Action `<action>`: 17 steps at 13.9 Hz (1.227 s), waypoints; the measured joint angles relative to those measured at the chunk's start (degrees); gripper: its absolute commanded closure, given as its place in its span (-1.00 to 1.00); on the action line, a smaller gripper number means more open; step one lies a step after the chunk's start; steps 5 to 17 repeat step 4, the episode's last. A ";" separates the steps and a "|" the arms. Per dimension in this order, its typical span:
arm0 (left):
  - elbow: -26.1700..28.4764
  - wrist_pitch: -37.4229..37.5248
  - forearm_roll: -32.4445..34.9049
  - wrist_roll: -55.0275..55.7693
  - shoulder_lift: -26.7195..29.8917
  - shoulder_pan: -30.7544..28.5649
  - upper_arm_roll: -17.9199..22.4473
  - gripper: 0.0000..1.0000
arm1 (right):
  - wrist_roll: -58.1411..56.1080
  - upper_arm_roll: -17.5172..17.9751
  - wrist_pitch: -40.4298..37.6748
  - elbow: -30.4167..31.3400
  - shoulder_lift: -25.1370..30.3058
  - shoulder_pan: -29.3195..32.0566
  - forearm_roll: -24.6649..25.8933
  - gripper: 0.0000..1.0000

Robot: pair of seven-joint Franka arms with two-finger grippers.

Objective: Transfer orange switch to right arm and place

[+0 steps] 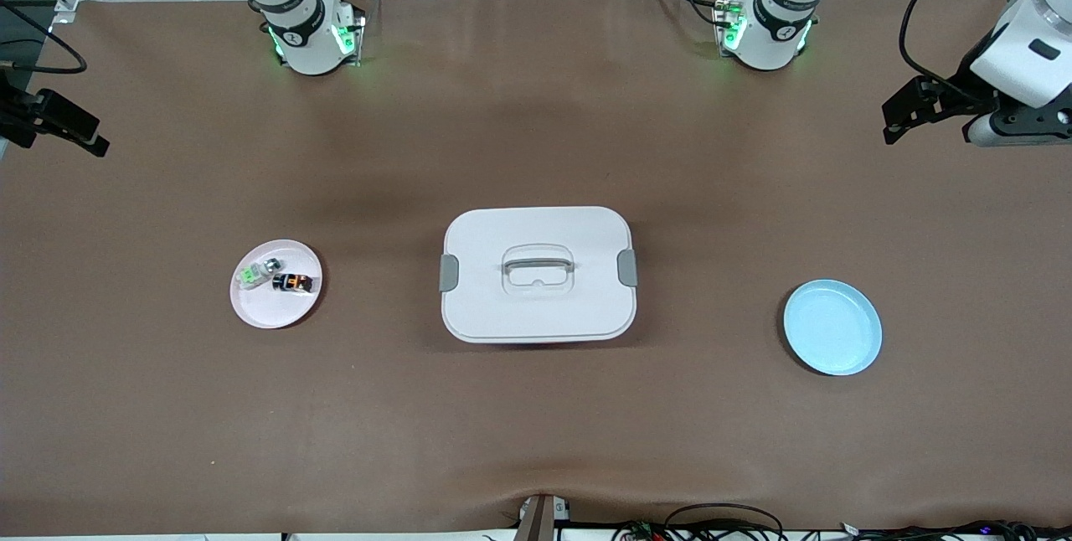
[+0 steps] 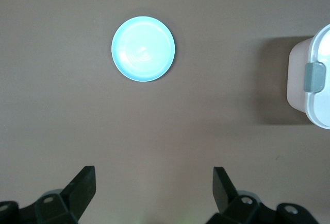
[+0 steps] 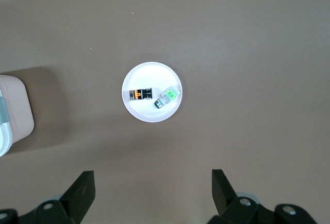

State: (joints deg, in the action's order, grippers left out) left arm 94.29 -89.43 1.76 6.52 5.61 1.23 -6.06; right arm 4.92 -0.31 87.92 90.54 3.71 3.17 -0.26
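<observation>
The orange switch [image 1: 295, 282], a tiny black block with an orange face, lies on a small pink plate [image 1: 272, 311] toward the right arm's end of the table. In the right wrist view the orange switch [image 3: 139, 94] lies on that plate [image 3: 149, 77], apart from my gripper. My right gripper [image 1: 96, 137] hangs open and empty over bare table at its own end [image 3: 153, 183]. My left gripper [image 1: 889, 124] hangs open and empty over bare table at the left arm's end [image 2: 153, 183].
A pale block with a green face [image 1: 251, 275] shares the pink plate [image 3: 167, 98]. A white lidded box [image 1: 538, 306] with grey clips and a handle sits mid-table [image 2: 314, 80]. A light blue plate [image 1: 832, 327] lies toward the left arm's end [image 2: 143, 49].
</observation>
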 measured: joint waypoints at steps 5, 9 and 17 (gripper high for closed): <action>-1.17 0.95 0.00 0.00 0.01 0.02 -0.01 -1.00 | 0.01 -0.23 0.20 0.00 0.01 0.51 0.00 -1.00; -1.17 0.95 0.00 0.00 0.01 0.02 -0.01 -1.00 | 0.01 -0.23 0.20 0.00 0.01 0.51 0.00 -1.00; -1.17 0.95 0.00 0.00 0.01 0.02 -0.01 -1.00 | 0.01 -0.23 0.20 0.00 0.01 0.51 0.00 -1.00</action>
